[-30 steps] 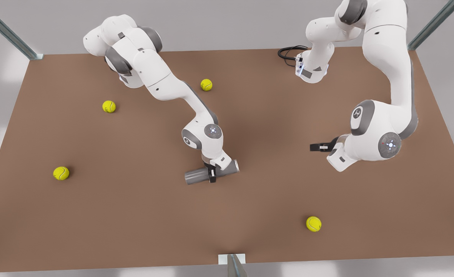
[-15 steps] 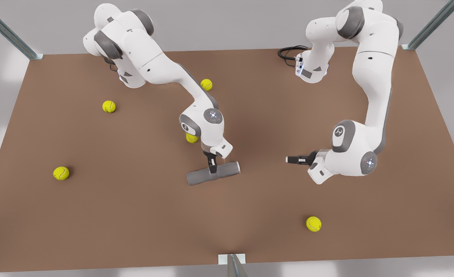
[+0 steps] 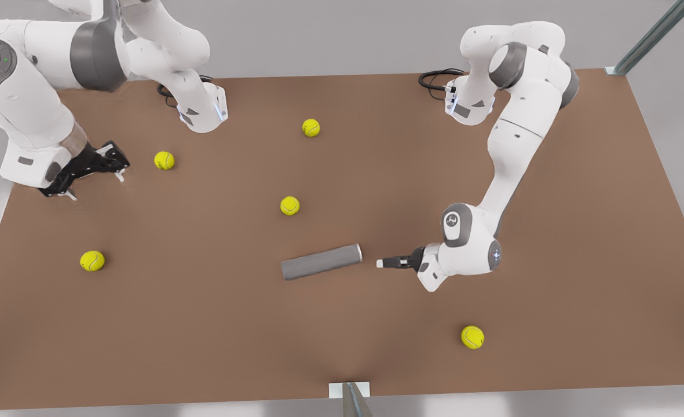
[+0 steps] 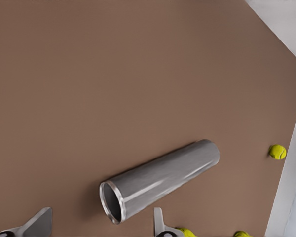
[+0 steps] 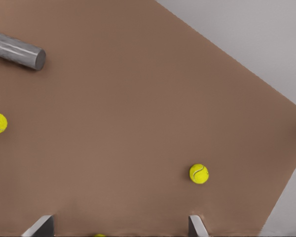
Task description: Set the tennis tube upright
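The tennis tube (image 3: pixel 321 262) is a plain grey cylinder lying on its side on the brown table, near the middle. In the left wrist view the tennis tube (image 4: pixel 163 175) shows its open end toward the camera. My left gripper (image 3: pixel 385 263) hangs low just off the tube's end on the front view's right, a short gap away. It is open (image 4: pixel 99 218), fingers spread wider than the tube. My right gripper (image 3: pixel 95 168) is far off at the front view's left edge, open (image 5: pixel 118 224) and holding nothing. From there the tennis tube (image 5: pixel 15 49) looks distant.
Several yellow tennis balls lie scattered on the table: one (image 3: pixel 289 205) just behind the tube, one (image 3: pixel 164 160) beside the right gripper, one (image 3: pixel 472 336) toward the front edge. Both arm bases stand at the back edge. A metal post (image 3: pixel 353 399) stands at front centre.
The right gripper let go of the tube and pulled away to the front view's far left. The left gripper moved closer to the tube's end. The tube now lies free on the table.
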